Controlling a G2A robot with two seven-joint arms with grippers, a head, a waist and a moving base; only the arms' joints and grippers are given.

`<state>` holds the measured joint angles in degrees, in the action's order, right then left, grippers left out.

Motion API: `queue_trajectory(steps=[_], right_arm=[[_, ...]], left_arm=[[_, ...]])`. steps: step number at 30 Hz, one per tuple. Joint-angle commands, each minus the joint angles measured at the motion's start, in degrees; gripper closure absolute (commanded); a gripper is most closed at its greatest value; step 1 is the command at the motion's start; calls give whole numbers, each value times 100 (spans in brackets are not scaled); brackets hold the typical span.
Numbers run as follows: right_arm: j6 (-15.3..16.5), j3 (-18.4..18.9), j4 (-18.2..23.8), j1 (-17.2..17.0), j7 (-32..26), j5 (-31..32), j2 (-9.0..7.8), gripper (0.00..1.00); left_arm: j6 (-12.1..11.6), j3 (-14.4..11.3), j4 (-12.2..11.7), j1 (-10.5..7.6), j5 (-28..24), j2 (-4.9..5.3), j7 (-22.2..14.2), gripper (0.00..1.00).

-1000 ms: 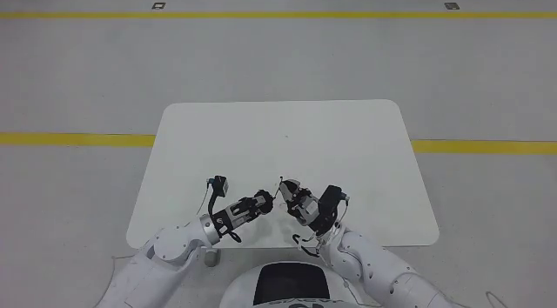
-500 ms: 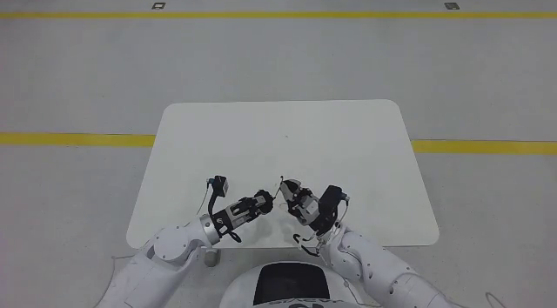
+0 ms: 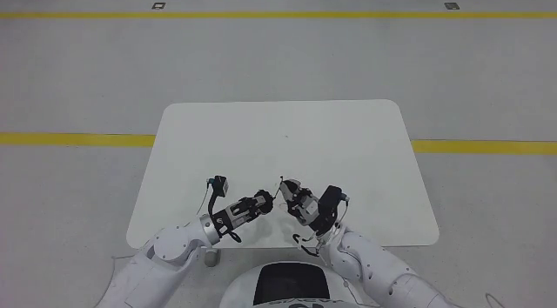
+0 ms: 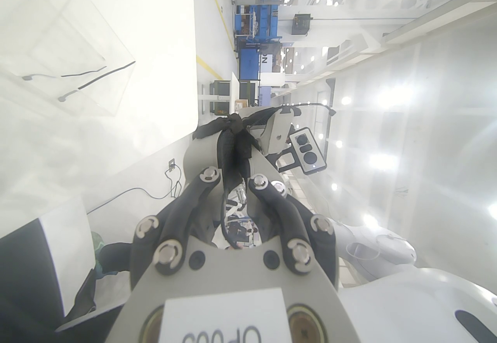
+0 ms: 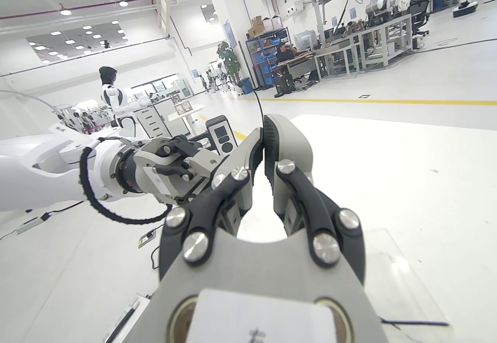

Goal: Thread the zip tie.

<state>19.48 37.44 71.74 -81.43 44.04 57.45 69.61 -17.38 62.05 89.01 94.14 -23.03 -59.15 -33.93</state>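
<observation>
Left end effector (image 4: 232, 129) closed, apparently pinching one end of the zip tie (image 5: 259, 103), held above the tabletop's (image 3: 348, 134) near edge. Right end effector (image 5: 264, 134) faces it, clamped on the strap, tail poking up. Ends kept close, likely to line up tip and head.

A white table (image 3: 348, 134) (rounded corners) — a clear tray (image 4: 58, 30) on it.

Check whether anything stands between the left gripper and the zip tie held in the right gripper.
Nothing visible does. The right gripper has its fingers shut on the zip tie, its free end sticking up clear. The left gripper sits close beside it above the table, with only open air between them.
</observation>
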Motion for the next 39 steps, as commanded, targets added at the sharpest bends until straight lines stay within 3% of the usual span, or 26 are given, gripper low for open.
queue_trajectory(steps=[1,39], right_arm=[[0,7,1,-3,-24,29,0,100],[0,103,221,-166,-331,183,-107,100]], left_arm=[[0,0,0,0,0,0,0,100],[0,0,0,0,0,0,0,100]])
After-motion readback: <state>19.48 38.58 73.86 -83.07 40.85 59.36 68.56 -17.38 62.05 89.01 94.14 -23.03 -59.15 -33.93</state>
